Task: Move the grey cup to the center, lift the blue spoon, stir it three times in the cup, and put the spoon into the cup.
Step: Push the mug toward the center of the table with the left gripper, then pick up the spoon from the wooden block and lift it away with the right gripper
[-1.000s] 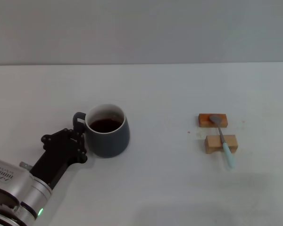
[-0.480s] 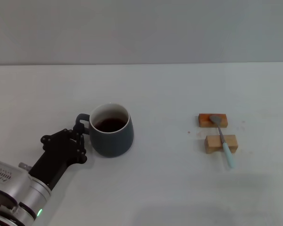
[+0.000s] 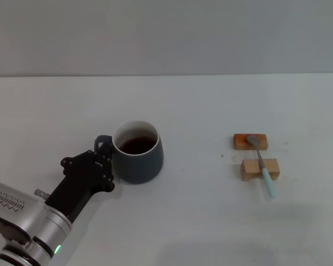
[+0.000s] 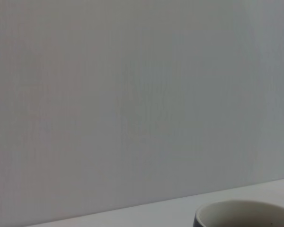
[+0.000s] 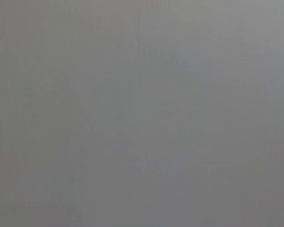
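The left tool [image 3: 102, 162] sits low over the white desk [image 3: 200, 216] at the cup's handle side, its black fingers shut and pressing against the small loop handle of the grey cup [image 3: 137, 159]. The handle is partly hidden behind the fingers, so only its upper curve shows. Behind the tool, the black wrist and silver forearm run back toward the near left corner of the head view.

The cup stands upright on the desk, left of the middle, with dark brown liquid inside its white interior. In the left wrist view only a slice of the cup's pale rim [image 4: 244, 215] shows, with the desk edge and a plain grey wall behind it.

Well apart to the right lie two small wooden blocks [image 3: 260, 169], one behind the other. The blue spoon [image 3: 262, 165] rests across them: its metal bowl lies on the far block, its neck crosses the near block, and the pale blue handle slopes down to the desk on the near side.

The right tool is out of sight; its wrist view shows only flat grey.
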